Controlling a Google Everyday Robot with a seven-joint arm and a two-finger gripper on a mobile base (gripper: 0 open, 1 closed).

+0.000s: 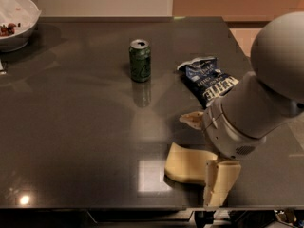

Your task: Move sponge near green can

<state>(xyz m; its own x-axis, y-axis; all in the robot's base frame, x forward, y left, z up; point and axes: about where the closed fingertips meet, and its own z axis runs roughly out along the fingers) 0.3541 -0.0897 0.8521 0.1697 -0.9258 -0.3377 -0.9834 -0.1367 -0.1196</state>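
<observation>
The pale yellow sponge [186,164] lies flat near the front edge of the dark table [80,127]. The green can [140,61] stands upright further back, towards the middle of the table, well apart from the sponge. My gripper [217,189] hangs from the big grey arm [256,113] at the sponge's right end. It overlaps the sponge's right edge and covers that part. I cannot tell whether it touches the sponge.
A dark blue chip bag [209,80] lies to the right of the can, just behind my arm. A white bowl [14,20] with some food sits at the back left corner. The table's front edge runs just below the sponge.
</observation>
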